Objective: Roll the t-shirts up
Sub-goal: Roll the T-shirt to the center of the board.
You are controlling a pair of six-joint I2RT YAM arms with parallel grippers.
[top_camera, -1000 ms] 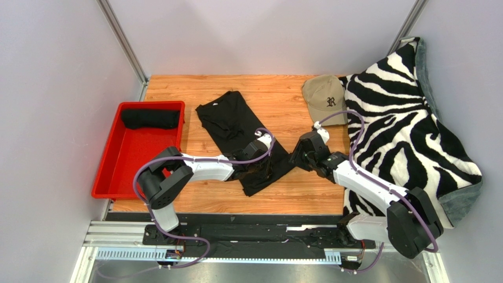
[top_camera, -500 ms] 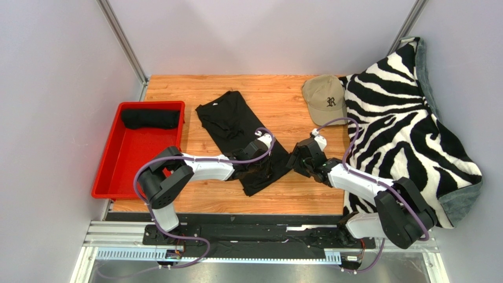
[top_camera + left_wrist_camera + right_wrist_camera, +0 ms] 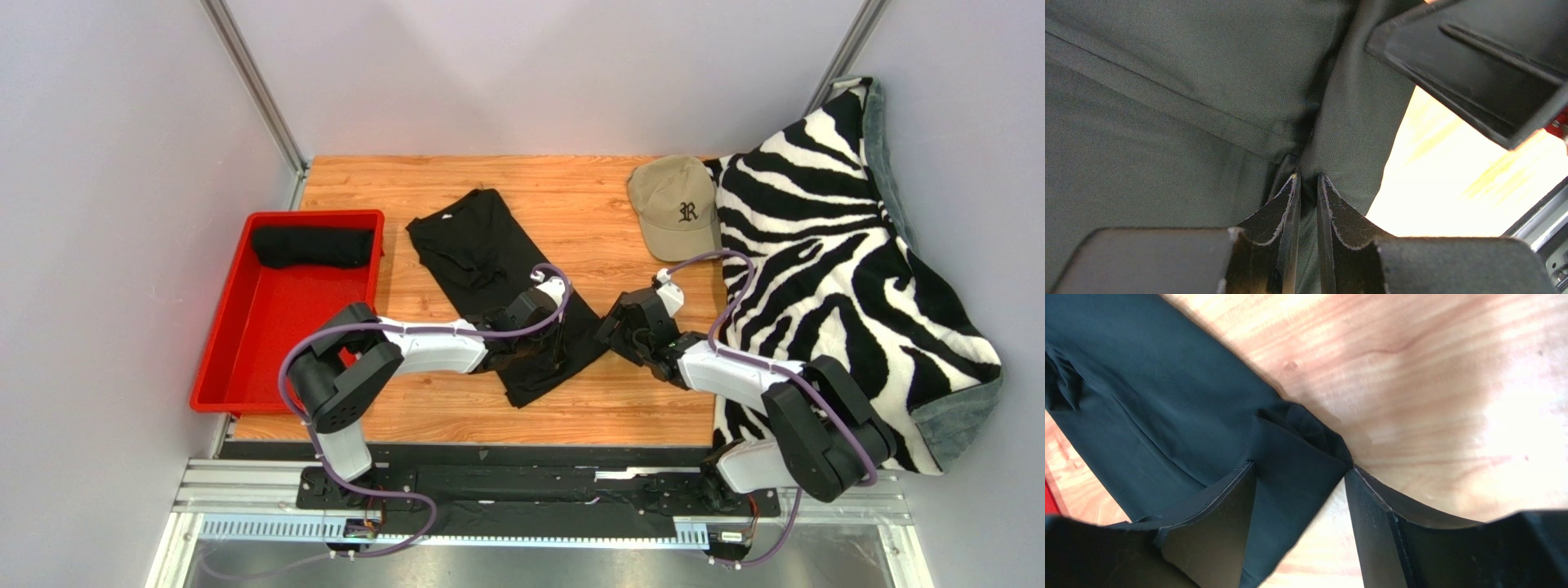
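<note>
Along the near edge, a metal rail [image 3: 491, 496] carries both arm bases. Beyond it, a wooden tabletop [image 3: 613, 202] with orange-brown grain forms the floor of a booth with pale grey walls [image 3: 552, 74]. On the boards a black t-shirt [image 3: 472, 257] lies flat as a long folded strip, slanting from the near middle toward the far left. At its near end the left gripper [image 3: 1306, 205] has its fingers pressed together on a pinched ridge of the cloth. The right gripper [image 3: 1300, 471] stands with its fingers spread, one over the fabric and the other over bare wood at the strip's corner (whether they touch down, I cannot tell). Left of the shirt a red tray [image 3: 264, 343] sits at the table's left edge, holding one rolled black t-shirt [image 3: 313, 248] against its far wall. Farther back on the right, a tan cap [image 3: 675, 202] rests just beside a zebra-striped blanket [image 3: 846, 270] draped over the table's right side.
</note>
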